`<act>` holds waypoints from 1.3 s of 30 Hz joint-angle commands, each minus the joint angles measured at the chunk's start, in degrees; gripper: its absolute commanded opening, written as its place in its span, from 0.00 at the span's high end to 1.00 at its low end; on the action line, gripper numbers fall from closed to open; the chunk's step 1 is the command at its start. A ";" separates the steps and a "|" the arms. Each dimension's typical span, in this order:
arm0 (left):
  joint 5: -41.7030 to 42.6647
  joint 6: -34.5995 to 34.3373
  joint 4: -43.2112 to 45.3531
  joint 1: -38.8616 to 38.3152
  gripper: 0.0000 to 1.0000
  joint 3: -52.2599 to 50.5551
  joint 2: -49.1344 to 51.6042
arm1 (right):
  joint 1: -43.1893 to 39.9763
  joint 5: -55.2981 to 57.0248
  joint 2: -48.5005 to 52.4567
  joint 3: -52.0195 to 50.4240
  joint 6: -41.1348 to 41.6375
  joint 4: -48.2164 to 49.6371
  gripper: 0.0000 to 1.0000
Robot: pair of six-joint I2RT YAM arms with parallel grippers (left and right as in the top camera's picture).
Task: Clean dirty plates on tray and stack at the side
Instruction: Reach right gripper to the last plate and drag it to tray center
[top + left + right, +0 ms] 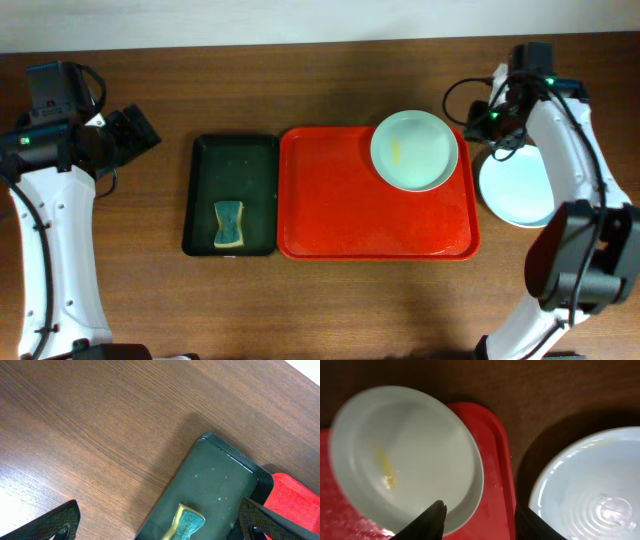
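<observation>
Slip risk: the dirty plate looks smooth, glazed and shallow, so a pinch on its thin edge could skid off or tip it.
Rocking risk: it sits in the far right corner of the tray, and its edge seems to lie over the raised rim. A nudge may rock it.
Knock risk: the side plate rests on the table just right of the tray, so a careless swing could strike it.
Right gripper: fingers spread and empty, over the plate's edge and the tray rim.
Left gripper: spread wide and empty, above the table left of the dark green tray.
Sponge: yellow and green, porous, lying in the green tray.
Smear: a yellowish streak inside the pale blue-green plate.
Surfaces: glossy red plastic with rounded corners; the wood-grain tabletop is matte.
</observation>
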 commanded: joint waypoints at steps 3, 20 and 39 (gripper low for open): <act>-0.02 -0.57 -0.07 0.17 0.01 0.00 0.17 | 0.46 -0.09 6.01 -0.28 -0.81 1.05 0.54; -0.02 -0.57 -0.07 0.17 0.01 0.00 0.17 | 0.52 -0.76 10.47 -1.01 -0.79 1.68 0.71; -0.02 -0.57 -0.07 0.17 0.01 0.00 0.17 | 1.25 -13.77 10.40 -4.72 0.35 1.49 0.96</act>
